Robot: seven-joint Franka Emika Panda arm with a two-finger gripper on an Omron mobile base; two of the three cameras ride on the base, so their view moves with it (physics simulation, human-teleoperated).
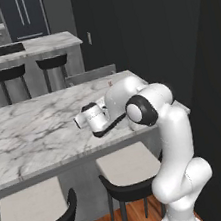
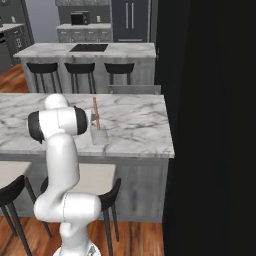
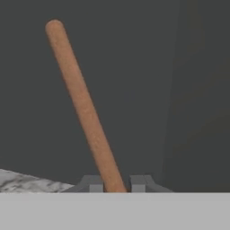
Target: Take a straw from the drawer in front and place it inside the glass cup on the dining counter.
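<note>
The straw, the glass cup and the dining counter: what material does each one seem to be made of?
The straw: matte orange-brown, maybe paper or wood; no shine.
The glass cup: clear, colourless, likely glass; the counter shows through it.
The dining counter: white-grey slab with dark veins, apparently polished marble.

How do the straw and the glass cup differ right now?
The straw is opaque orange-brown; the glass cup is clear and nearly see-through. The straw is a thin stick, the cup a wider, squat cylinder. The straw leans slightly and rises above the cup, which stands upright. Both are at the dining counter.
</note>
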